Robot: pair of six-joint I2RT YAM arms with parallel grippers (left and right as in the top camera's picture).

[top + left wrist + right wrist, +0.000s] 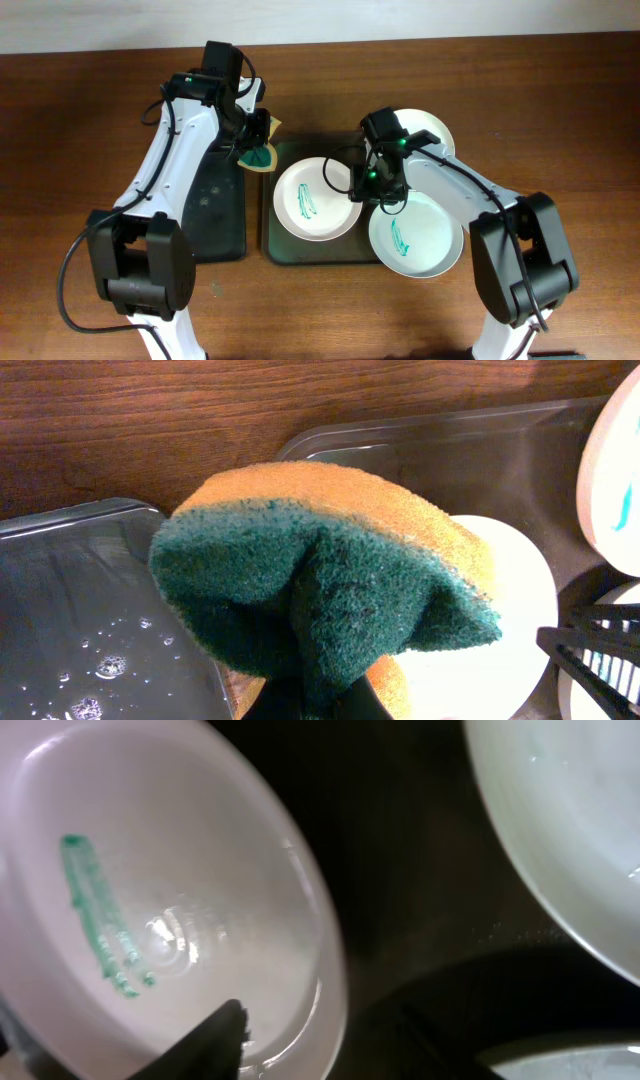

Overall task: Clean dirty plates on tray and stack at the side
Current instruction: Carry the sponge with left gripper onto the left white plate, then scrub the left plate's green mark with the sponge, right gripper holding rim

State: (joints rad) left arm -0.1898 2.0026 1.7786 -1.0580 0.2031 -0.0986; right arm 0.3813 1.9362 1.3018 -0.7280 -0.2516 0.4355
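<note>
Three white plates lie on the dark olive tray (272,250). The left plate (310,200) and the front right plate (415,235) show green smears. The back right plate (430,128) is partly hidden by my right arm; the left wrist view shows a green mark on it (612,460). My right gripper (366,186) is closing over the right rim of the left plate (150,890), one finger inside it (320,1020). My left gripper (256,140) is shut on a yellow-and-green sponge (330,560), held above the tray's back left corner (400,450).
A narrower black tray (215,215) lies left of the olive tray, with water drops and bubbles in it (80,610). Bare wooden table (560,120) lies to the right of the plates and along the front edge.
</note>
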